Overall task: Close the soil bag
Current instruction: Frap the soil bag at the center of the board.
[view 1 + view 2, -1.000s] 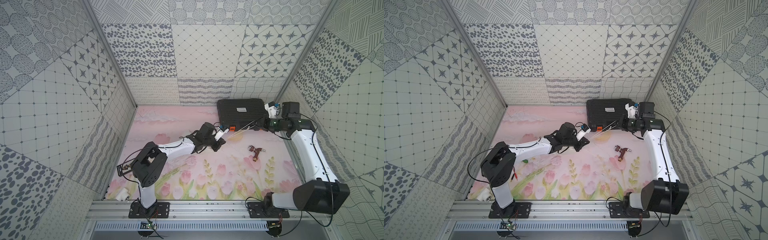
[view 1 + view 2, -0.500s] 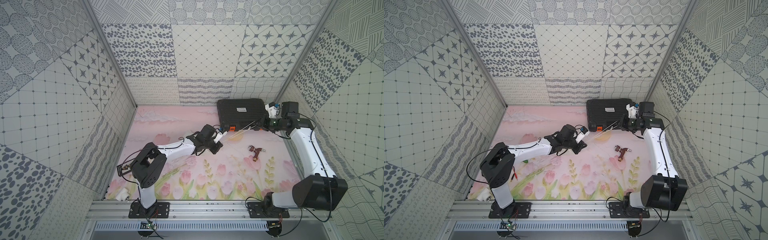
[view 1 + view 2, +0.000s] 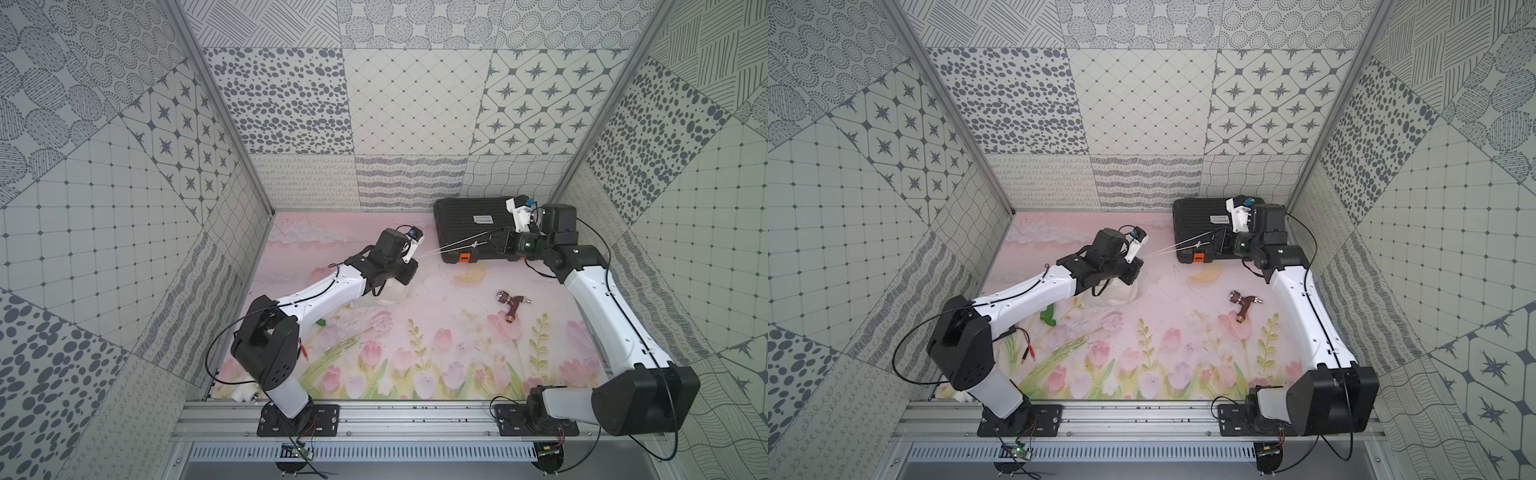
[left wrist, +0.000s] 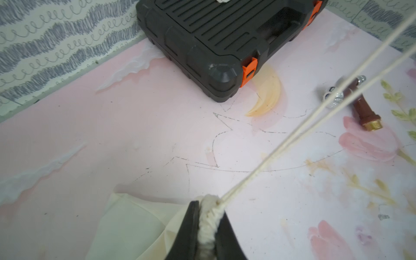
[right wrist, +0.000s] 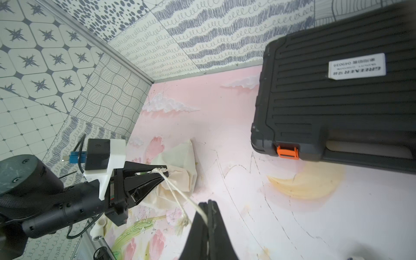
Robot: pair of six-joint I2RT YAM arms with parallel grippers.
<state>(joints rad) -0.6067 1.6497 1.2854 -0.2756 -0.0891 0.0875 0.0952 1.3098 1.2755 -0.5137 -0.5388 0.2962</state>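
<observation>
The soil bag (image 3: 390, 293) (image 3: 1121, 294) is a cream cloth sack on the pink mat, left of centre, partly under my left wrist. My left gripper (image 4: 209, 207) (image 3: 411, 266) is shut on its bunched mouth (image 4: 210, 216). Two pale cords (image 3: 453, 248) (image 3: 1173, 248) (image 4: 315, 112) run taut from the mouth to my right gripper (image 5: 208, 203) (image 3: 492, 241), which is shut on them over the front edge of the black case. A frayed cord end (image 5: 181, 224) hangs by the right jaws. The bag's cloth (image 5: 177, 166) lies slack behind the left jaws.
The black ribbed case (image 3: 469, 224) (image 5: 337, 101) with orange latches lies at the back right. A brown and brass tap (image 3: 513, 305) (image 4: 360, 105) lies right of centre. A green piece (image 3: 1048, 318) and red-tipped leads (image 3: 1025, 340) sit under the left arm. The walls stand close.
Both grippers have shifted a little to the left, keeping the cords stretched between them. Neither grip has changed.
</observation>
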